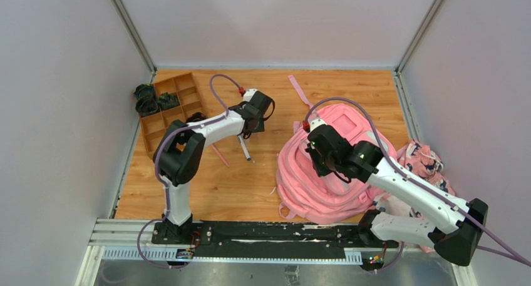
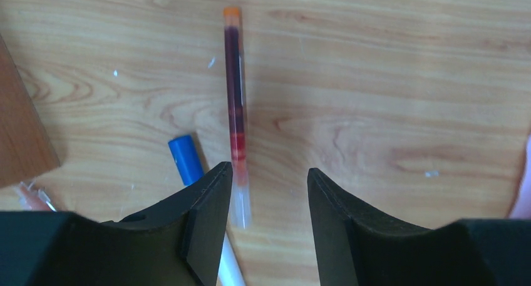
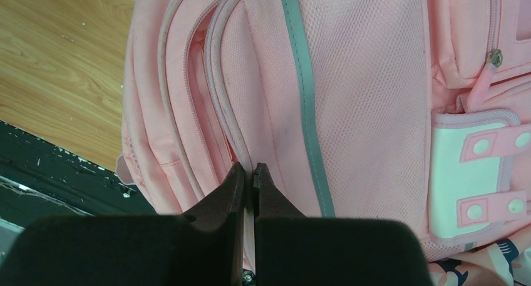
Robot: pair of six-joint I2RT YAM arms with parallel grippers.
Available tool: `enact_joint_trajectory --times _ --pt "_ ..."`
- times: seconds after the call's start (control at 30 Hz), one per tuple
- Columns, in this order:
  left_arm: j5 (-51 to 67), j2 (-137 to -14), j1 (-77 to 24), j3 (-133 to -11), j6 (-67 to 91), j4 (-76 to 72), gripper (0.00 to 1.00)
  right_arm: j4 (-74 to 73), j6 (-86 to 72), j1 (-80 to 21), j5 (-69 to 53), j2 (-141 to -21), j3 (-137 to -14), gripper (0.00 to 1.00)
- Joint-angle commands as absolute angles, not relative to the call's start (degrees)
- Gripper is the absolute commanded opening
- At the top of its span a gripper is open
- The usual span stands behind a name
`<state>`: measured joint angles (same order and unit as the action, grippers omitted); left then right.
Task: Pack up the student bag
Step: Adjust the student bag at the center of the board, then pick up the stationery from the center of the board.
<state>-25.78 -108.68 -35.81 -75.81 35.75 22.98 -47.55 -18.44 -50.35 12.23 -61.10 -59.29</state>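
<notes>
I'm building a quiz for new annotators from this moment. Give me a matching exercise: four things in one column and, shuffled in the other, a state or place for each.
Things:
1. left gripper
2. right gripper
3. red pen
4. wooden tray

States or places:
A. shut, tips at a seam of the student bag
B. far left corner of the table, divided into compartments
C. open, just above the tabletop
D. lying flat, orange cap at its far end

Pairs: 1-C, 2-A, 3-D, 4-B.
</notes>
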Motion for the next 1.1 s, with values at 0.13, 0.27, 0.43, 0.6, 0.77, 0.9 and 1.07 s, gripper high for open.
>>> enact_joint_trajectory --times 0.13,0.27,0.43,0.6,0.77,0.9,1.07 --pt "-26.6 -114.5 -33.7 -81.0 35.6 24.6 0.54 -47.4 -18.9 -49.7 11.6 -59.4 -58.1 0.0" --pt "-25.8 -114.8 -33.3 -79.9 36.1 23.3 0.53 -47.4 -19.1 -49.7 11.3 -59.5 -58.0 0.0" --pt "-25.7 -113.9 -32.9 -77.3 36.5 21.0 0.54 -47.6 -18.8 -49.7 11.2 -59.7 -57.9 0.0" --pt "-22.8 -116.3 -32.1 -78.1 36.3 21.2 0.5 -47.9 -18.8 -49.7 11.1 -60.0 -58.3 0.0" --pt "-19.7 -116.7 -31.9 -78.1 35.5 19.4 0.25 -48.4 -19.3 -49.7 12.0 -59.4 -58.4 0.0" --pt "-15.3 -113.2 -32.0 -77.4 34.2 19.3 0.0 -49.1 -19.7 -49.6 13.4 -58.9 -58.6 0.0" --pt "-5.5 -100.6 -32.1 -69.8 34.0 15.4 0.0 -49.1 -19.7 -49.4 12.0 -59.5 -59.6 0.0"
